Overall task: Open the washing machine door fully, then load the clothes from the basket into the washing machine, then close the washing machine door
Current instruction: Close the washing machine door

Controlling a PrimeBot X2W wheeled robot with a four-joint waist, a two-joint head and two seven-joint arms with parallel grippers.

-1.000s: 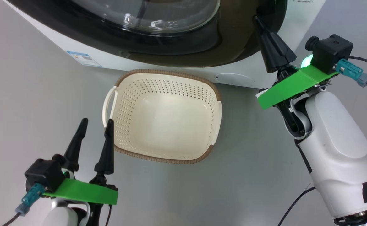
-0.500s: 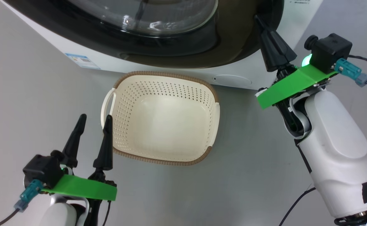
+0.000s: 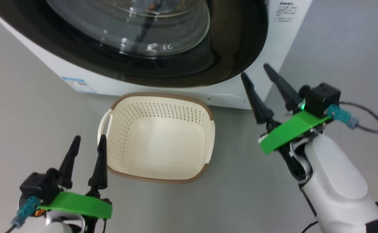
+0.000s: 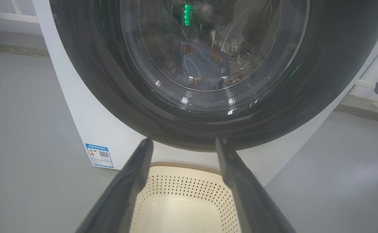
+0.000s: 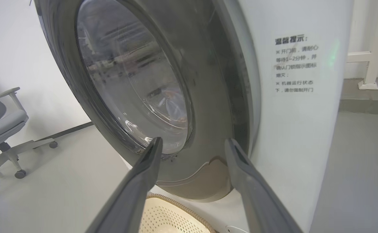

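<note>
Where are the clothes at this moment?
In the left wrist view, the clothes lie inside the washing machine, behind the glass of its shut door, above the empty basket.

The basket is cream with dotted perforations and a brown rim, the washing machine white, its door glossy black.
</note>
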